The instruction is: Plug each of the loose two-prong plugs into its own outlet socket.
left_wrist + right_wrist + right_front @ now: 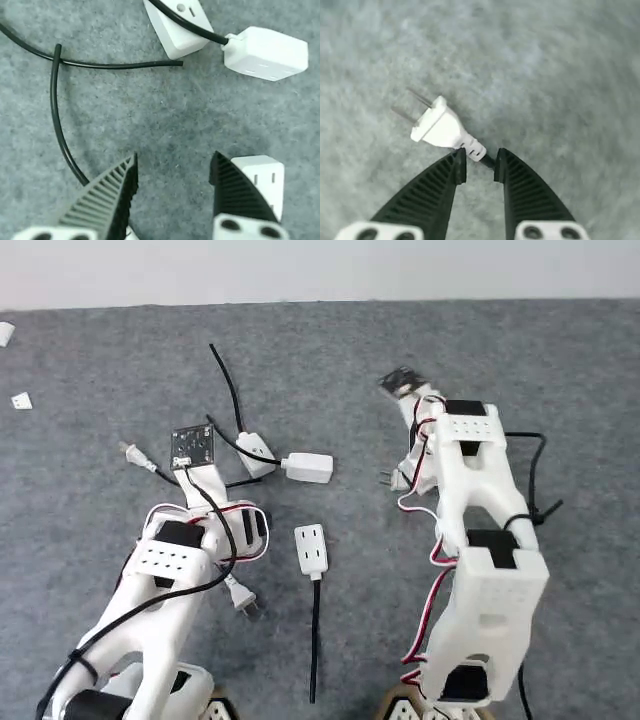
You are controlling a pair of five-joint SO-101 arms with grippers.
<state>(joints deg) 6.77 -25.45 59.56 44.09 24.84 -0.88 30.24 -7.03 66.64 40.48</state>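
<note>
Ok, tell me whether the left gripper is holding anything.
No, the left gripper is open, with just bare grey carpet between its jaws.

The left arm (165, 570) rises from the near left of the counter (560, 360) and leans forward, its wrist bent downward. Its tool (172, 172) points at the surface, with the two ribbed black fingers (112, 192) spread wide apart. The right arm (490, 580) stretches straight ahead from the near edge, folded at the elbow. Its tool (480, 162) hangs low, fingers (520, 192) drawn close on the cord neck of a white plug (437, 127).
</note>
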